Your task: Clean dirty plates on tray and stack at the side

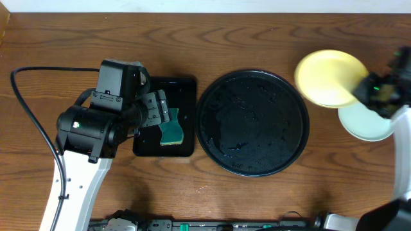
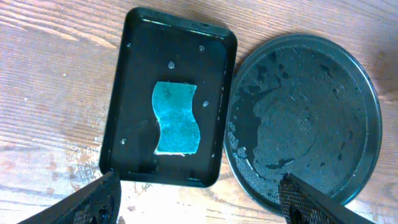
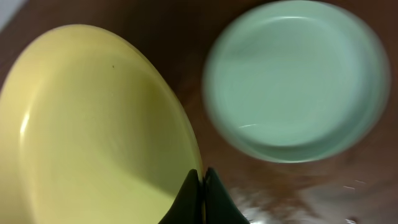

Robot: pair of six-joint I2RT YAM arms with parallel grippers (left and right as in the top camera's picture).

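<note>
Two plates show, both right of the round tray. The yellow plate is off the bench, hollow side up and tilted. From overhead it reads as an oval w/ long axis running left-right. It is just beside the tray's far-right rim, and its near-right edge overlaps the mint plate in that view. The mint plate lies flat on the bench, hollow side up, near the right edge; can't tell if another sits under it.

Right tool is clenched on the yellow plate's rim, fingers pinched tight, one each side of the edge. Right arm comes up from the near-right corner along the bench's right side, wrist turned left toward the plate.

Left tool is released, fingers spread wide, hanging above the small rect. tray and touching nothing. Left arm rises from the near-left edge, elbow bent, wrist pointing right.

A teal sponge w/ wavy sides lies flat in the rect. tray, long axis along the tray's long axis. The rect. tray sits just beside the round tray's left rim. Round tray's surface is wet, w/ drops and a water film.
</note>
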